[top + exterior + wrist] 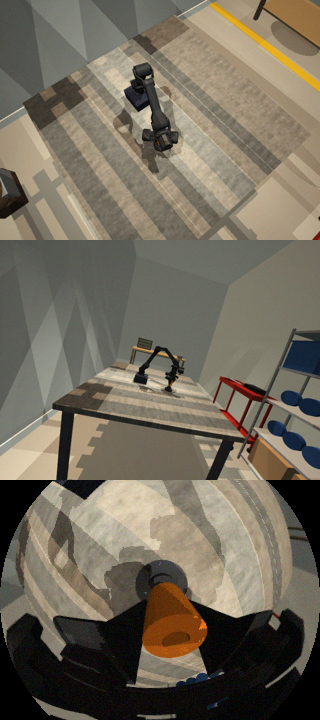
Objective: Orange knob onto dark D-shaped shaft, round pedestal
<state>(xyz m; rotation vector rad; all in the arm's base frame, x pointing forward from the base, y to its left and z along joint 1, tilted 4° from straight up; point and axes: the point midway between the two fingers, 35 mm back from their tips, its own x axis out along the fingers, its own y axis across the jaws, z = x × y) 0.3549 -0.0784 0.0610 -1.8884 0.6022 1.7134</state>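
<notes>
The orange knob (pixel 158 142) (pixel 171 383) (pixel 173 622) is held between the fingers of my gripper (pixel 170 381) (pixel 166 603), which is shut on it. In the wrist view its wide end with a D-shaped hollow faces the camera, and its narrower end points at the pedestal. The dark round pedestal (pixel 168 389) (pixel 178 574) stands on the table, right below the knob. The knob's lower end overlaps the pedestal's middle in the wrist view. The shaft cannot be made out clearly, and its flat side is hidden. Whether the knob touches the shaft cannot be told.
The arm's dark blue base block (pixel 138 101) (pixel 140 378) stands on the striped table (pixel 103 180) (pixel 155 407). The arm arches from it to the pedestal. A red cart (pixel 249 395) and a grey shelf with blue items stand beyond the table's right side in the exterior view.
</notes>
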